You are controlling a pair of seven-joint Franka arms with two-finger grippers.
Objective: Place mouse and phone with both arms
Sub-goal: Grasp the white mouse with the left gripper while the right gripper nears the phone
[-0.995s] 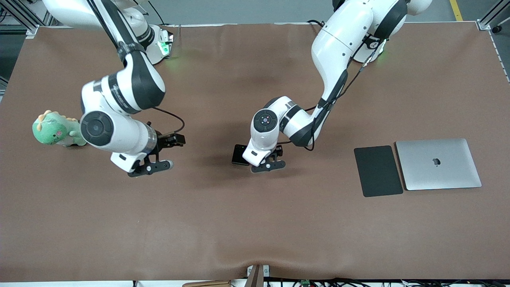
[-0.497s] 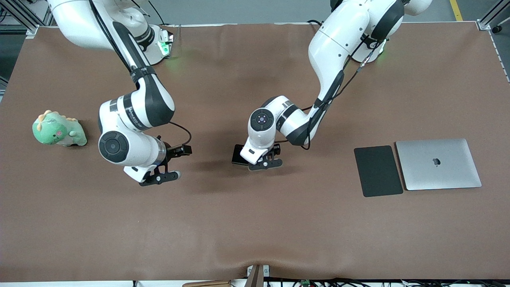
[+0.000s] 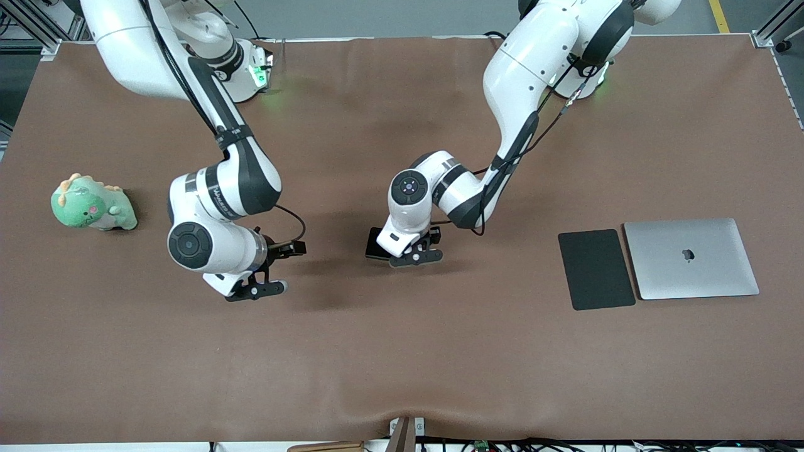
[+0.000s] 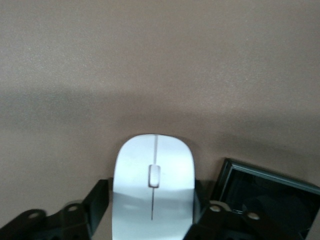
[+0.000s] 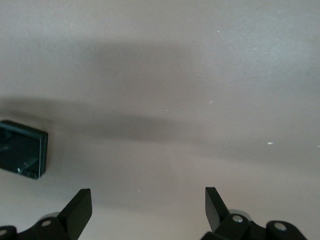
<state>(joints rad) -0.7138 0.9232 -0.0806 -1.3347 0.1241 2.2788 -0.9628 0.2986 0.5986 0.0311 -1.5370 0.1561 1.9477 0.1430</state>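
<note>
My left gripper (image 4: 152,220) is closing around the mouse (image 4: 153,182) beside the phone (image 3: 375,244); my right gripper (image 5: 148,205) hangs open over the table (image 3: 402,351).

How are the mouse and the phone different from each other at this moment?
The mouse is white and oval; the phone is black with squared, rounded corners. The mouse sits between the fingers of the left gripper; the phone lies just beside that gripper, outside it. Both rest on the brown table, side by side.
</note>
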